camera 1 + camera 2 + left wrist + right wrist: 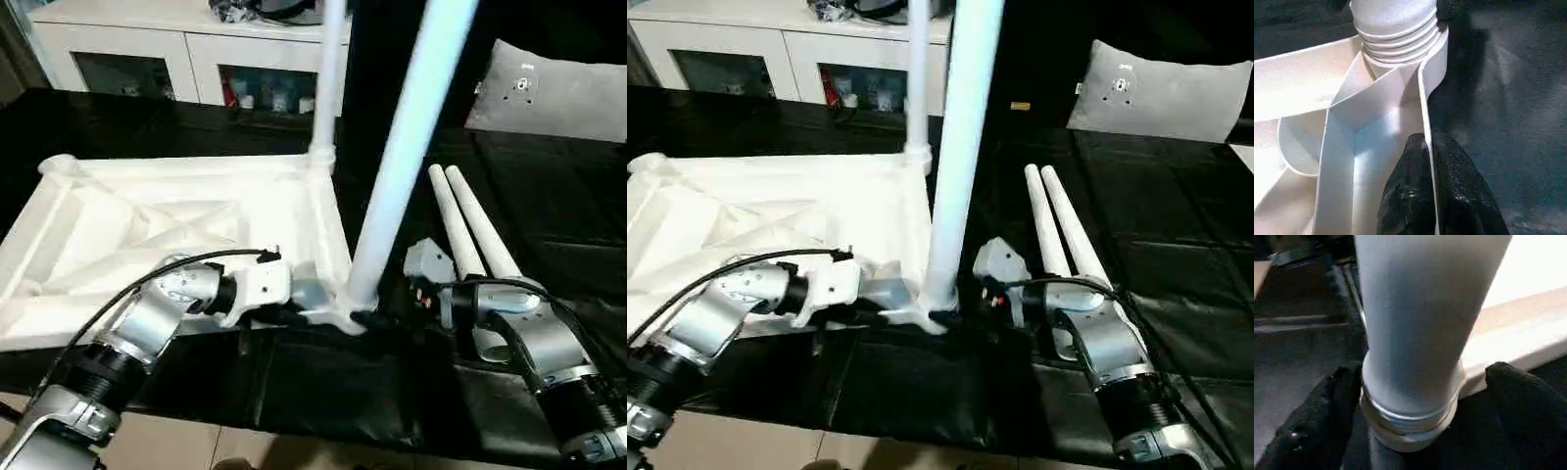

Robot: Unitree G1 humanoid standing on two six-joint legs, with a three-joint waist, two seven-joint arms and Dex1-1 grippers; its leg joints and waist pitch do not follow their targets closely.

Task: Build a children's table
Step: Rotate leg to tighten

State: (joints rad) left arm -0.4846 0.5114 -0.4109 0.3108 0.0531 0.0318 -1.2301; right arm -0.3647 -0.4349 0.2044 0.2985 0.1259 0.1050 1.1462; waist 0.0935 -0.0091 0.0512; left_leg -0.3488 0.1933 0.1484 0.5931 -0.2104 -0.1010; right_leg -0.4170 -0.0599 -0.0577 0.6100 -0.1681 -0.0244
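The children's table top (pixel 147 225) lies upside down on the black work table, ribbed underside up. One white leg (pixel 328 78) stands in the far right corner socket. A second leg (pixel 407 157) stands tilted in the near right socket, its threaded end (pixel 1396 29) showing above the collar. Two loose legs (pixel 470 230) lie side by side to the right. My left gripper (pixel 302 311) is shut on the top's near rim (pixel 1426 122) beside that socket. My right gripper (pixel 1415 416) is open, one finger (pixel 1317 421) on each side of the second leg's base.
The work table's black cover (pixel 323 392) ends at a front edge just below my arms, with beige floor beneath. A white cabinet (pixel 147 49) stands behind the table. A grey cushion (pixel 558 93) lies at the back right.
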